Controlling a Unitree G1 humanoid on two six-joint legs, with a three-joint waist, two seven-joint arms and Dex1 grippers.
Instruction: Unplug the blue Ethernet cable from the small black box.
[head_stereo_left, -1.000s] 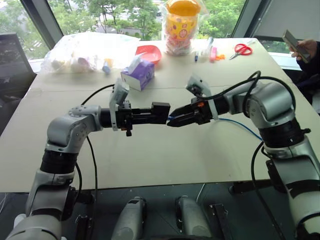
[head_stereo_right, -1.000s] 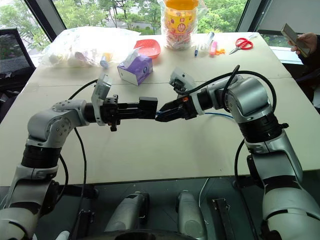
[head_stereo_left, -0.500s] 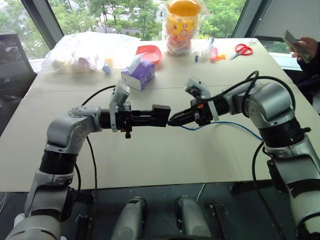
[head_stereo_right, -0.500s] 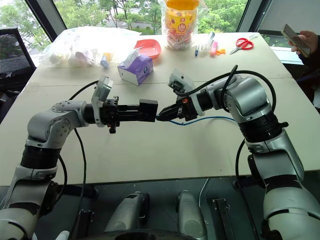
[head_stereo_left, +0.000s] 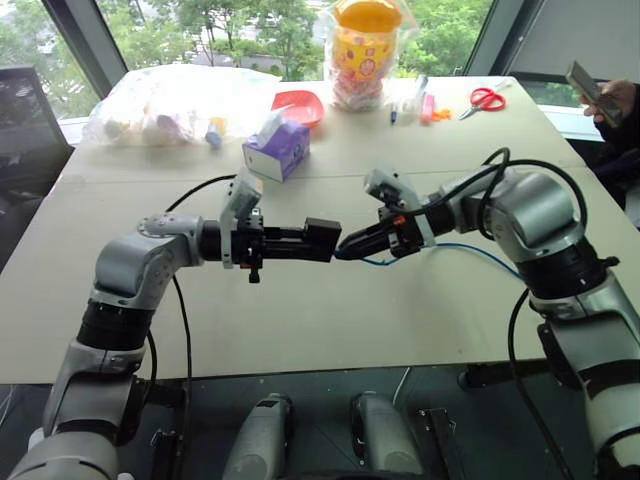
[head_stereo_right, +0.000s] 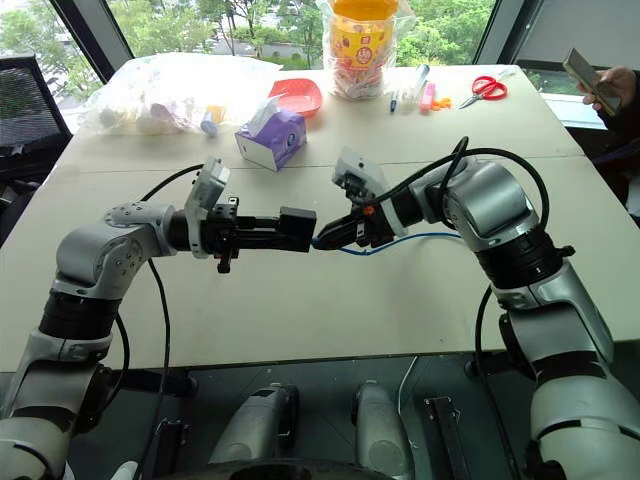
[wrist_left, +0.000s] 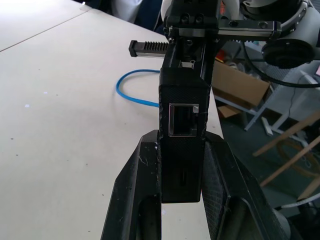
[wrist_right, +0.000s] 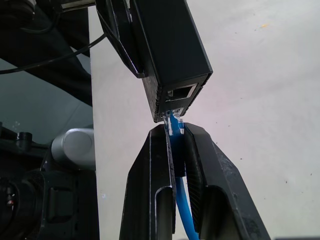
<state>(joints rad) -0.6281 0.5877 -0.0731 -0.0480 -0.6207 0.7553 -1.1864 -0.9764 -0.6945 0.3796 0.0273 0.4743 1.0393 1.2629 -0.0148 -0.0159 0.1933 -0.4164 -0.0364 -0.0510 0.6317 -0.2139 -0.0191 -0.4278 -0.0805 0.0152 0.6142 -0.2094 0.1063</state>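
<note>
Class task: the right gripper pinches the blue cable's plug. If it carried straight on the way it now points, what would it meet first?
Most likely the small black box in the left gripper, just ahead of the right gripper; the plug looks still plugged in.

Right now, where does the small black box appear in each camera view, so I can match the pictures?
Left eye view: small black box at centre, held by the left gripper.
Right eye view: centre, slightly left.
Left wrist view: middle, between the fingers, empty socket facing the camera.
Right wrist view: upper middle, above the plug.
Shared landmark: the blue Ethernet cable, pinched by the right gripper.
</note>
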